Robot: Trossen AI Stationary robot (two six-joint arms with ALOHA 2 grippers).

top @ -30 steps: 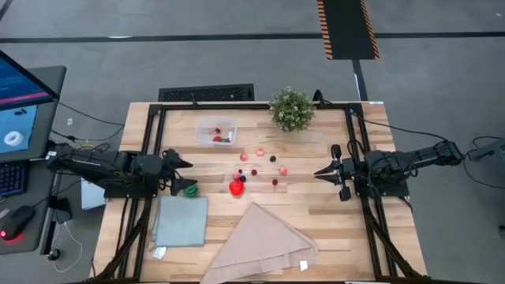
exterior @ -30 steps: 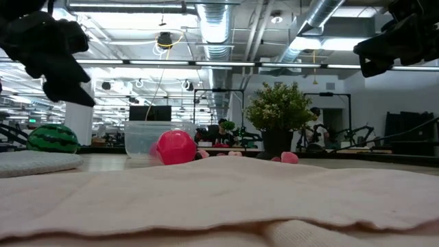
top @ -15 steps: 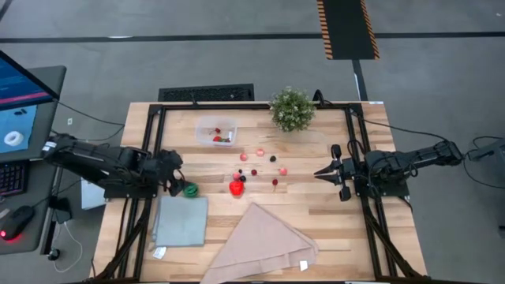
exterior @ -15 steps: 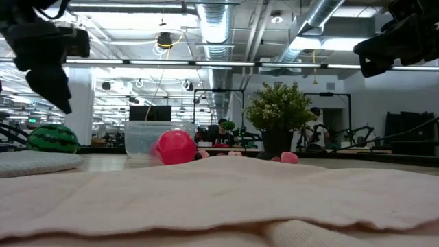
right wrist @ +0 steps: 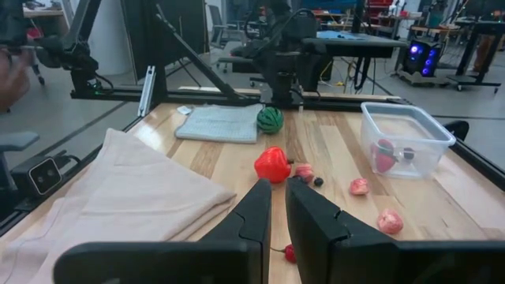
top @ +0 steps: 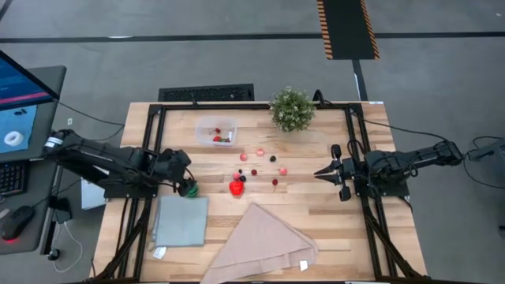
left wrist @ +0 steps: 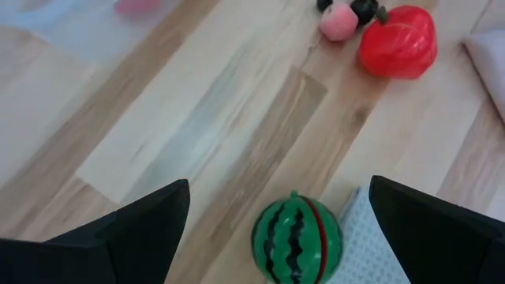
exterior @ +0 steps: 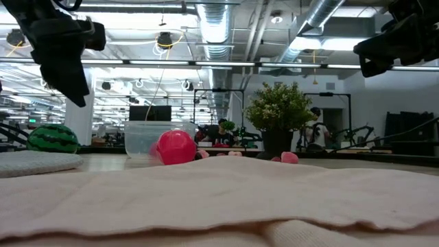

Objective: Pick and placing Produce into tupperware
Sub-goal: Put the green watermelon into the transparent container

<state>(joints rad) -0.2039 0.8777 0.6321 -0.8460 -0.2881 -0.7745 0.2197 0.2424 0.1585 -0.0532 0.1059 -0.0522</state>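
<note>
The tupperware, a clear tub with a few red pieces in it, stands at the table's far middle. Loose produce lies near the centre: a larger red piece and small pink, red and dark ones. A round green watermelon sits on the wood by the grey-blue cloth's far corner. My left gripper hangs open above it, pointing steeply down, one finger on each side and clear of it. My right gripper waits slightly open at the table's right, pointing level toward the produce.
A bushy potted plant stands at the far edge, right of the tub. A grey-blue cloth lies at the near left, and a folded beige cloth covers the near middle. Black frame rails run along both sides of the table.
My left gripper has tipped to point more steeply downward and has barely moved, staying over the watermelon. It stays open. The produce and the tub have not moved.
</note>
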